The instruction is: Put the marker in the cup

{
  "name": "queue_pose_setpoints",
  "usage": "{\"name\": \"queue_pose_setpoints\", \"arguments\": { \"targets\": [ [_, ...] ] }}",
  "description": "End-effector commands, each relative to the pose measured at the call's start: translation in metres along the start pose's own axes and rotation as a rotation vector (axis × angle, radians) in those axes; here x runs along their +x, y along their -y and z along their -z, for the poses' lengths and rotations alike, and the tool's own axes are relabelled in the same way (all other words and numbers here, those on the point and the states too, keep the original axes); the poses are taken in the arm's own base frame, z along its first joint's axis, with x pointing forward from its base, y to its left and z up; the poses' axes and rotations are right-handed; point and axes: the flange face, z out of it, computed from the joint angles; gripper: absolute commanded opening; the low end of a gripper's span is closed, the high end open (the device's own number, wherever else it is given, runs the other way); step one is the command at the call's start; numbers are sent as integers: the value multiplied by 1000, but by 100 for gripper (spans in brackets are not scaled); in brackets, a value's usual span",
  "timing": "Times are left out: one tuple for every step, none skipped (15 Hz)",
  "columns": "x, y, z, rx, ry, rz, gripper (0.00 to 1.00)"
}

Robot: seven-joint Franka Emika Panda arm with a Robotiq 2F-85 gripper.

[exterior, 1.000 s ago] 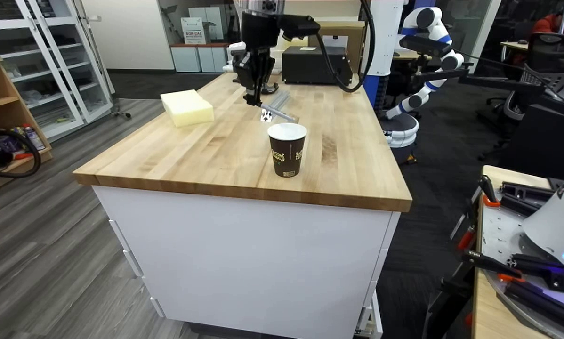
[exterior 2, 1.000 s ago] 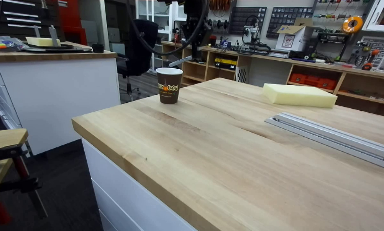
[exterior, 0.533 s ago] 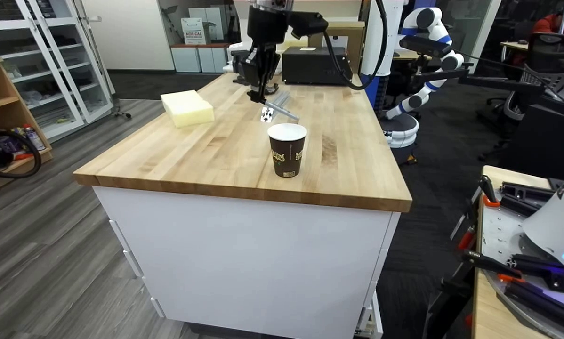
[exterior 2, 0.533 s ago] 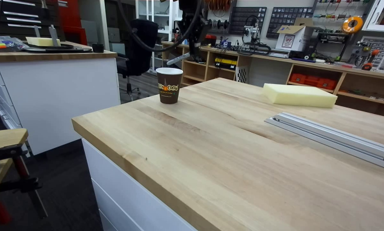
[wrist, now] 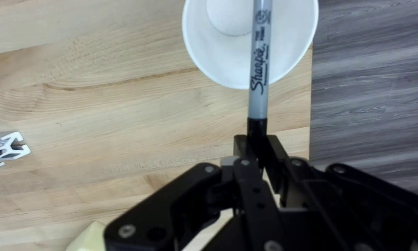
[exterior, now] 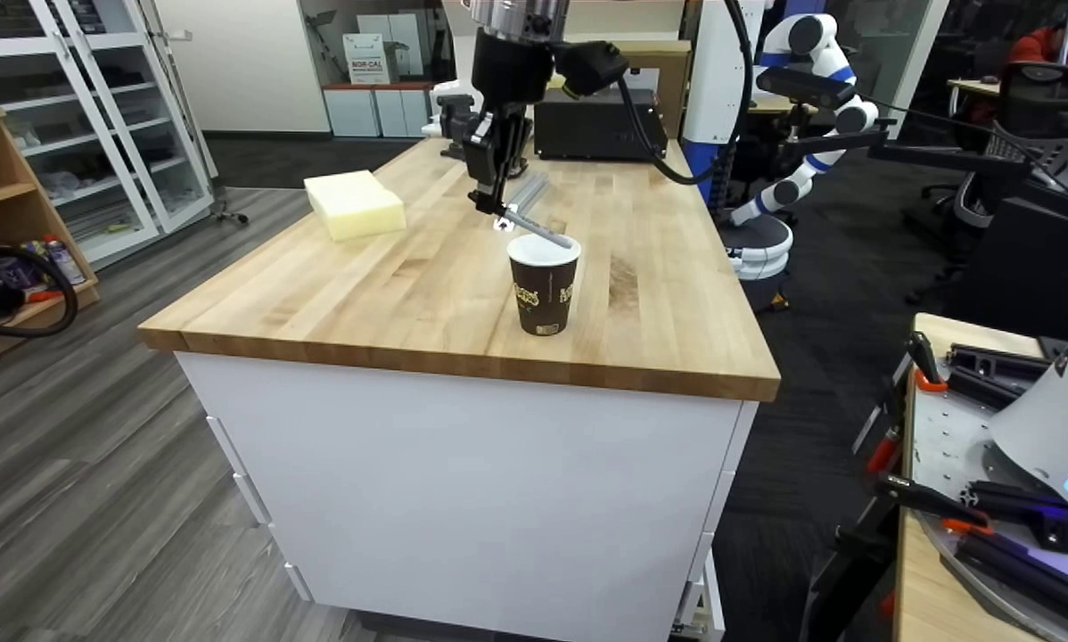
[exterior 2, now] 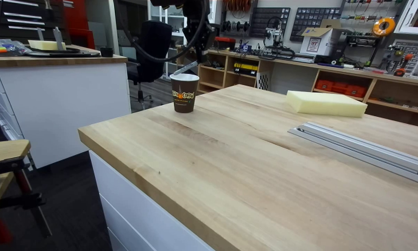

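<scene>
I've got the marker (wrist: 259,69) in the gripper (wrist: 257,143), pinched by its black end, jaws closed to the marker's width with a fingertip on each side. Grey barrel, Sharpie print. I'm holding it at a slant, far end lower, over the mouth of the cup (exterior: 543,299). In both exterior views that low end is at the mouth; can't tell if it dips under the rim or touches it. Wrist view: it crosses the white inside and runs out at the top, tip out of sight.

Cup is upright on the desk (exterior: 356,303). Seen in an exterior view, it's just in from the near edge, closer to the near right corner than the near left. My wrist view has that same edge right beside the cup, grey floor (wrist: 366,87) past it. Foam block (exterior: 356,209), pale yellow, sits near the left edge. Metal extrusion (exterior 2: 360,149) lies farther in from the near edge than the cup, about midway between left and right edges; an end of it also shows in my wrist view, at left. Black box (exterior: 583,129) up toward the far edge.
</scene>
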Motion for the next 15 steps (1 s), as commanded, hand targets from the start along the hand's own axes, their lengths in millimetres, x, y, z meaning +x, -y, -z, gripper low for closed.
{"name": "queue_pose_setpoints", "arguments": {
  "targets": [
    [-16, 10, 8, -20, -56, 0, 6],
    [-18, 12, 8, -23, -65, 3, 6],
    [-19, 13, 7, -24, -72, 4, 6],
    [-20, 13, 6, -25, -79, 5, 6],
    [-21, 13, 5, -27, -83, 6, 6],
    [-22, 12, 5, -28, -87, 7, 6],
    [-22, 12, 4, -30, -90, 7, 11],
    [-24, 11, 4, -29, -93, 9, 39],
    [-24, 10, 6, -29, -96, 8, 40],
    [-25, 10, 7, -29, -102, 6, 44],
    [-25, 9, 9, -28, -108, 4, 51],
    [-25, 10, 13, -25, -120, -2, 57],
    [-25, 10, 16, -23, -130, -6, 65],
    [-26, 10, 22, -17, -134, -16, 70],
    [-28, 10, 27, -15, -117, -27, 77]
  ]
}}
